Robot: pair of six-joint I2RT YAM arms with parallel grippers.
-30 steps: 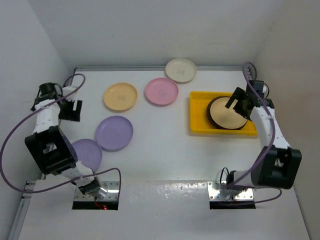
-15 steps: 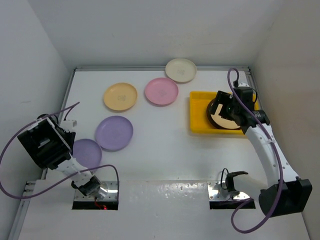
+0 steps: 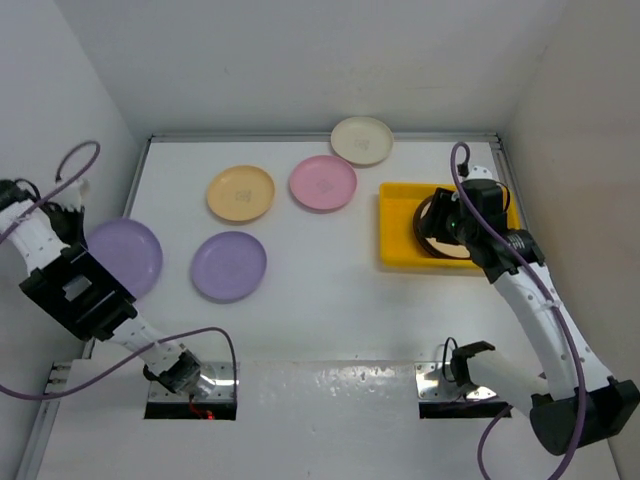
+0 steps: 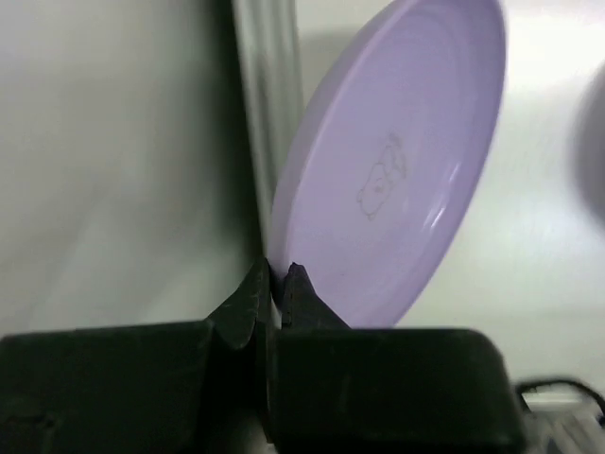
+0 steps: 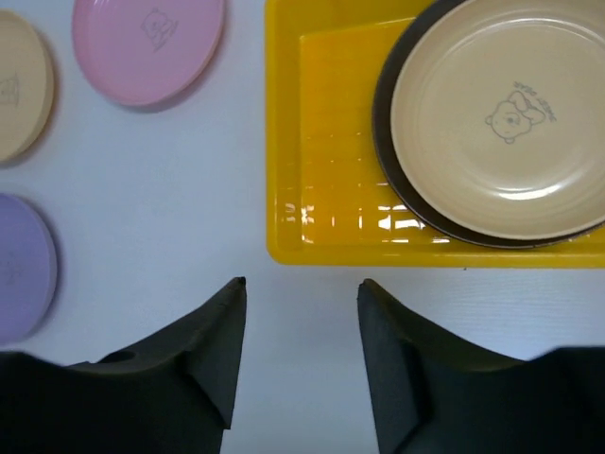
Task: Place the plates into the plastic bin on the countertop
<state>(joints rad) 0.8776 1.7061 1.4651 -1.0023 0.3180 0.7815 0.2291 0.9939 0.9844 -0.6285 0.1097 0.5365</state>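
Observation:
My left gripper (image 4: 277, 274) is shut on the rim of a purple plate (image 4: 397, 180), which it holds tilted next to the left wall (image 3: 122, 255). A second purple plate (image 3: 228, 265), a yellow-orange plate (image 3: 241, 193), a pink plate (image 3: 323, 182) and a cream plate (image 3: 362, 140) lie on the white countertop (image 3: 320, 300). The yellow plastic bin (image 5: 331, 123) holds a tan plate (image 5: 501, 113) stacked on a dark-rimmed one (image 5: 388, 104). My right gripper (image 5: 301, 284) is open and empty, hovering over the bin.
White walls close in the countertop on the left, back and right. A metal edging strip (image 4: 265, 113) runs along the left wall, right beside the held plate. The right arm (image 3: 530, 300) reaches over the right side of the countertop.
The left gripper shut on the purple plate near the front left and raised it toward the left wall. The right arm shifted left over the bin, its jaws narrowing.

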